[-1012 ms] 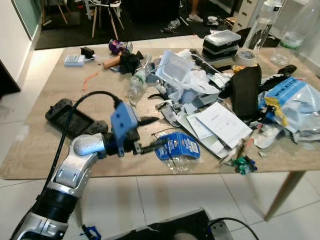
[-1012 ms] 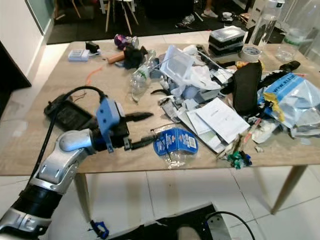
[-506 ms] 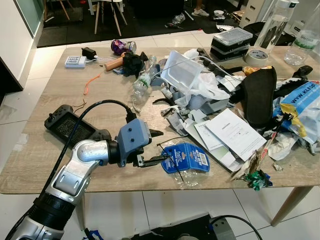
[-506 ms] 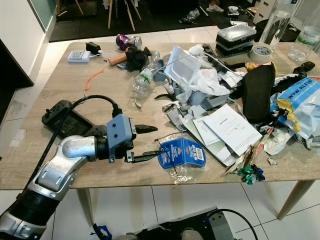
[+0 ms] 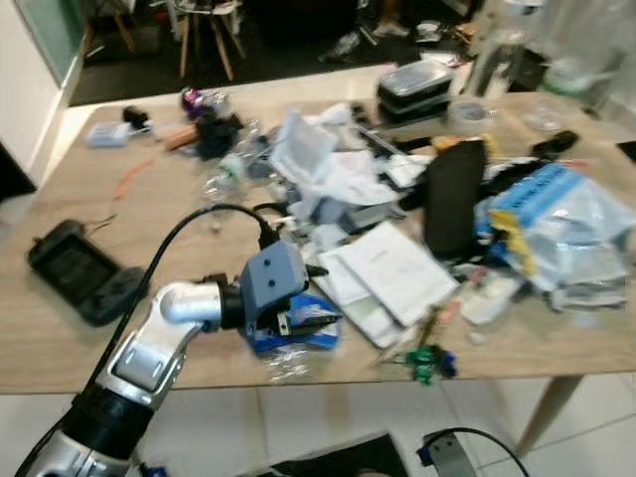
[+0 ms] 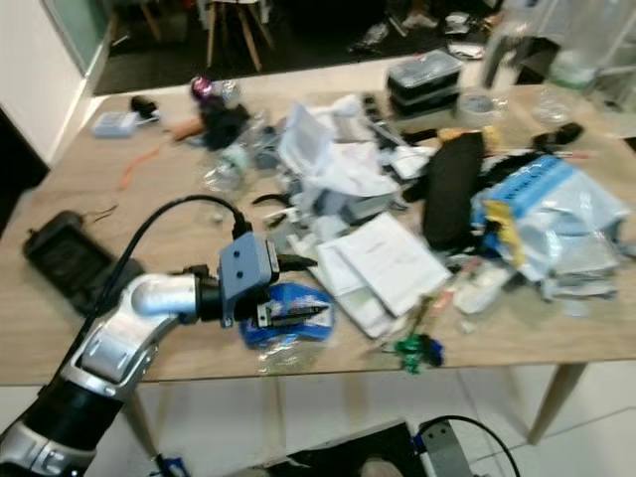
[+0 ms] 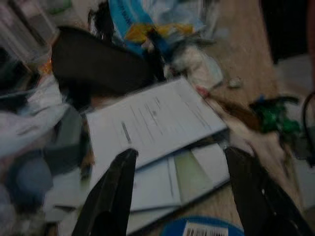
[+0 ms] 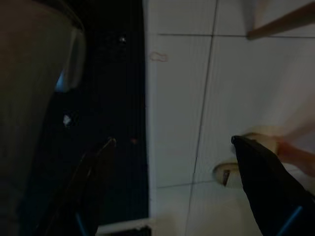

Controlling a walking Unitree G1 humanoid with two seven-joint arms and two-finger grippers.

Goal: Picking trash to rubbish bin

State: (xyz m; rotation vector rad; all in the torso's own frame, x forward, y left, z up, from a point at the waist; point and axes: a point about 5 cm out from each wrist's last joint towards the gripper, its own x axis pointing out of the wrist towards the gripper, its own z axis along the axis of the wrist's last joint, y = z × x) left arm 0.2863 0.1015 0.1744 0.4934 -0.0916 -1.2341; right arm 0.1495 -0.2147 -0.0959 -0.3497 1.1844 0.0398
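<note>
A blue and clear plastic package (image 5: 296, 336) lies near the front edge of the wooden table (image 5: 60, 348). My left gripper (image 5: 322, 296) is open right over it, one black finger past its far side and the other above its blue label. In the left wrist view the two fingers (image 7: 114, 196) stand wide apart, with the blue package (image 7: 203, 229) low between them and white papers (image 7: 152, 118) beyond. My right gripper (image 8: 173, 141) hangs open over the white tiled floor (image 8: 177, 98).
A black game controller (image 5: 75, 268) lies to the left. White papers (image 5: 388, 273), a black pouch (image 5: 452, 199), a blue-and-white bag (image 5: 556, 214) and a green wrapper (image 5: 427, 360) crowd the right. Crumpled plastic, bottles and stacked food boxes (image 5: 417, 89) fill the back.
The camera has swung and blurred, so the whole scene sits further left. My left gripper has moved right from just beside the blue package to straddle it, still open.
</note>
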